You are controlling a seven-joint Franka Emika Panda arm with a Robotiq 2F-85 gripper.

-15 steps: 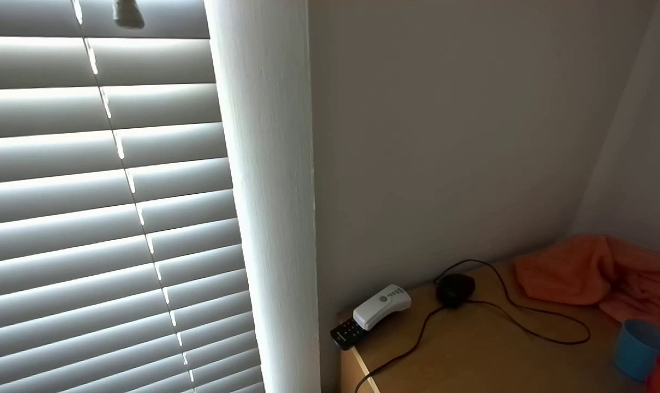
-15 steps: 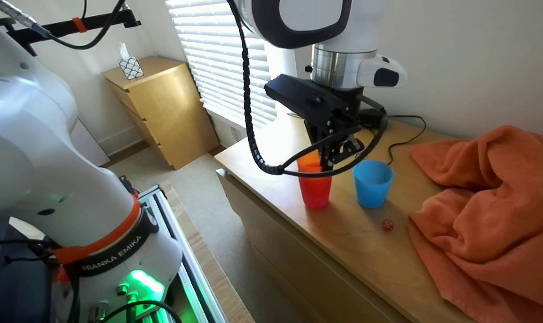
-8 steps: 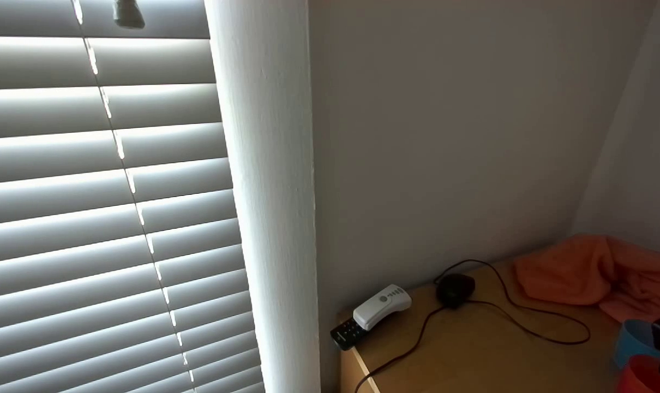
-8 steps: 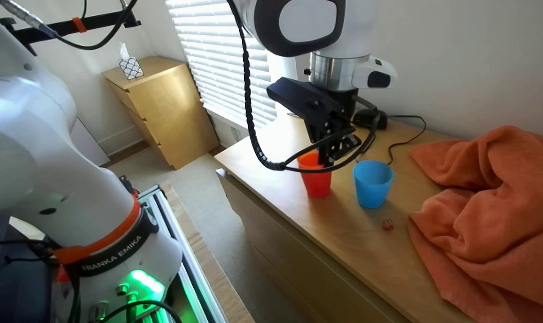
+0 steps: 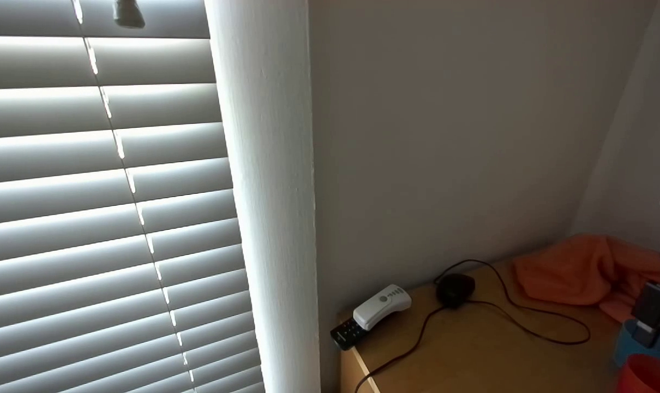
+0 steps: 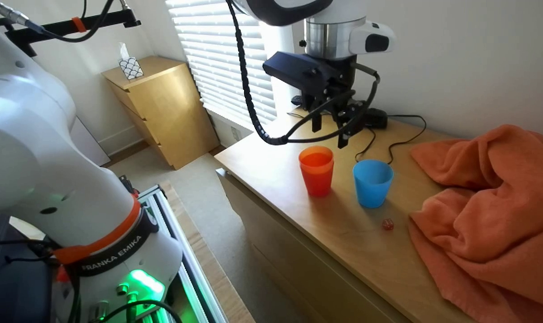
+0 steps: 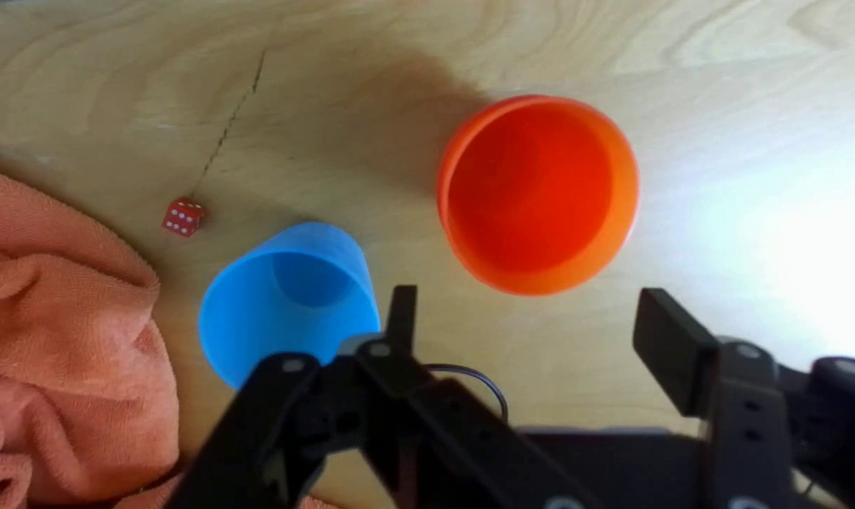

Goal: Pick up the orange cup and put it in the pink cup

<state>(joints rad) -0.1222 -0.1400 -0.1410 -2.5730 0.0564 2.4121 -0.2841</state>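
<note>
The orange cup [image 6: 316, 157] sits nested inside the pink cup [image 6: 319, 185], which looks red here, and both stand upright on the wooden dresser top. From above, in the wrist view, the orange cup [image 7: 537, 191] shows its open mouth, with its rim covering nearly all of the pink cup. My gripper [image 6: 329, 136] hangs above and slightly behind the stack, apart from it. Its black fingers [image 7: 671, 346] are spread wide with only bare wood and a bit of cable between them. Part of the gripper also shows in the exterior view at the right border, above the pink cup [image 5: 649, 376].
A blue cup [image 6: 371, 190] stands beside the stack, close to one finger in the wrist view. Near it lie a red die [image 6: 387, 224] and a bunched orange towel [image 6: 491, 224]. Toward the wall are a black device [image 5: 455, 289] with cable and a white remote [image 5: 382, 305].
A second ago my gripper was down at the orange cup's rim, its fingers together. It has since opened and risen clear. The nested cups shifted slightly away from the dresser's front edge, then stayed put.
</note>
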